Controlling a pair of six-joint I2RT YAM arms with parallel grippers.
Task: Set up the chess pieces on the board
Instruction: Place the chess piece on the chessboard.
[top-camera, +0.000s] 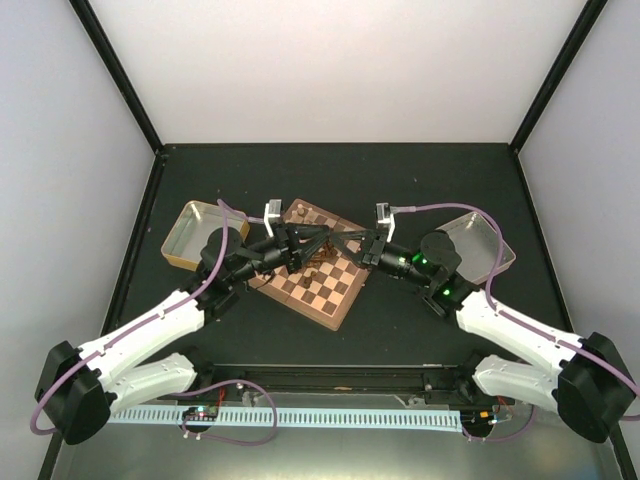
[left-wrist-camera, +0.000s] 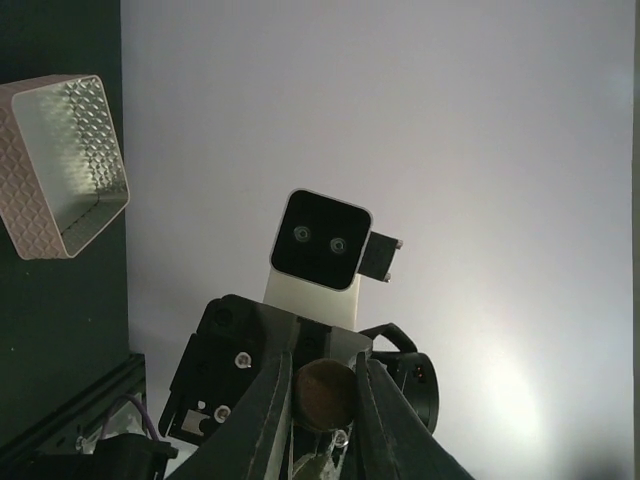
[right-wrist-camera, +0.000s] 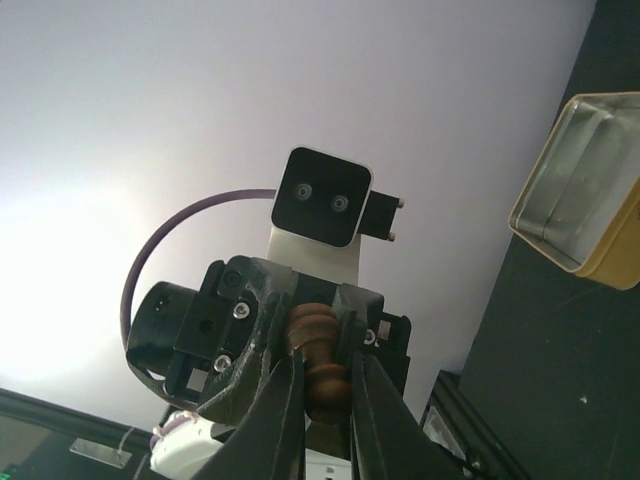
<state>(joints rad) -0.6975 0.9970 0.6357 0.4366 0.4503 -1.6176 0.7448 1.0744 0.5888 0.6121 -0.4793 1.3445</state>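
Chess pieces (top-camera: 300, 212) stand only here and there on the board (top-camera: 335, 292): a few light ones at its far corner and a small dark cluster with 1 or 2 more nearer its middle, too tiny from above to sort by kind. That board lies skewed on the dark bench (top-camera: 420, 330), near the middle of it. Above the board's far half the 2 hands meet tip to tip. From the left wrist, the left hand (left-wrist-camera: 322, 372) is closed on a dark brown piece (left-wrist-camera: 322, 395), seen end-on as a round disc squeezed between its fingers (left-wrist-camera: 268, 425). From the right wrist, the right hand (right-wrist-camera: 322, 345) pinches what looks like that same turned chessman, its ridged body lying lengthwise in the pinch, so 1 piece seems gripped from both ends and held clear of the board. Each wrist view also shows the opposite arm's white-and-black camera block (left-wrist-camera: 318, 240) facing it beyond the piece. Left of the board, just off its corner, sits a shallow gold tray (top-camera: 172, 248); right of the board, a little farther out, another tray (top-camera: 505, 262) lies partly hidden by the right arm (top-camera: 500, 325).
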